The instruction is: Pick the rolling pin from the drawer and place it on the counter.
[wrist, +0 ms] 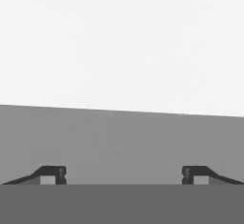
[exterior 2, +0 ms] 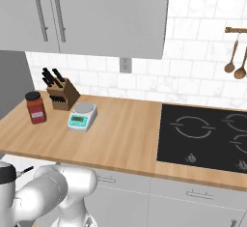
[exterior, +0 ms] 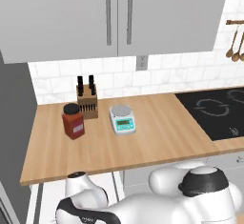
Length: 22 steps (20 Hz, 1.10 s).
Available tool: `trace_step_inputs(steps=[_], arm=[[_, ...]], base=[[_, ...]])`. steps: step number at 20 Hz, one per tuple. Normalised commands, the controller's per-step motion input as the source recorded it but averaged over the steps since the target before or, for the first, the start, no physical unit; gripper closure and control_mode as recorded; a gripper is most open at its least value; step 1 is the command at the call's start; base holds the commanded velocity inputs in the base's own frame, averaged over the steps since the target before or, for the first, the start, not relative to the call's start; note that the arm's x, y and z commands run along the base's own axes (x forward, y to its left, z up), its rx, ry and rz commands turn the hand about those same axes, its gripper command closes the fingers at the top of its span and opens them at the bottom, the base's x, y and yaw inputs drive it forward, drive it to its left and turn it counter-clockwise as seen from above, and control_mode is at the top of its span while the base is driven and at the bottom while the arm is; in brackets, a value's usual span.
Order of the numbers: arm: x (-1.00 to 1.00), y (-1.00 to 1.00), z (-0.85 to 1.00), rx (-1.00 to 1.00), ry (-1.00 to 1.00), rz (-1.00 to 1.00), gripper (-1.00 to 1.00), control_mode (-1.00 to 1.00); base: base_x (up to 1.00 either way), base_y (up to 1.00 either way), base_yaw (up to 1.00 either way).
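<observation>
Wood counter point(exterior: 157, 132) holds just a scale point(exterior: 122, 119), knife block and jar point(exterior: 73, 121). End effector point(wrist: 124, 175) down low, fingers spread wide, gripping nothing. Can't tell which way the rolling pin lies from it.

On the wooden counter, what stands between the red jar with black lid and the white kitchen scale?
Nothing on the direct line; that strip of counter is bare. The wooden knife block stands just behind the gap between red jar and white scale, in the left base view.

Both base views look down over counter point(exterior: 157, 137); hand view close on white surface.
</observation>
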Motion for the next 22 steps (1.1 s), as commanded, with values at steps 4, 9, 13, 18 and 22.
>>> trace_step_inputs(steps=[4,9,13,18,22], arm=[[-1.00,0.61,0.00,0.00,0.41,0.00,-1.00,-1.00],[-0.66,0.18,0.54,-0.11,0.11,-0.04,-1.00,-1.00],[0.00,-0.26,0.57,-0.17,-0.01,-0.04,-1.00,-1.00],[0.18,-0.22,0.18,-0.18,-0.12,-0.04,-1.00,-1.00],[0.15,-0.44,0.11,-0.10,-0.19,-0.05,-1.00,-1.00]], base=[[0.00,0.00,0.00],[0.00,0.00,0.00],[0.00,0.00,0.00],[0.00,0.00,0.00],[0.00,0.00,0.00]])
